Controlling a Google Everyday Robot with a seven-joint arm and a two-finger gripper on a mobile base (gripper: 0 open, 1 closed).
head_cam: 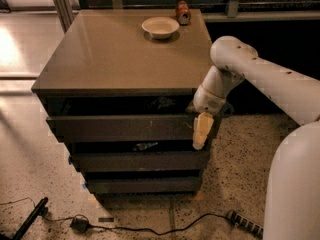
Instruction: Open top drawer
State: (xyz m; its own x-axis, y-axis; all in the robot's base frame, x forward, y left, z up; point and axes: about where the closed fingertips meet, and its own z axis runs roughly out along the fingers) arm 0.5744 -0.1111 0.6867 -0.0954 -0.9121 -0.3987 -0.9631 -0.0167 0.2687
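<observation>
The top drawer (125, 128) is the widest dark-brown front of the brown cabinet (125, 59). It stands a little out from the cabinet, with a dark gap showing above its front. My gripper (201, 134) is at the right end of that front, its cream tip hanging down over the front's right edge. The white arm (260, 79) reaches in from the right. Two narrower dark drawer fronts (140, 160) sit below it.
A pale bowl (160, 27) and a small red-brown can (183, 12) stand at the back of the cabinet top. A black cable (150, 229) and a power strip (245, 223) lie on the speckled floor in front. My white base (295, 189) is at the right.
</observation>
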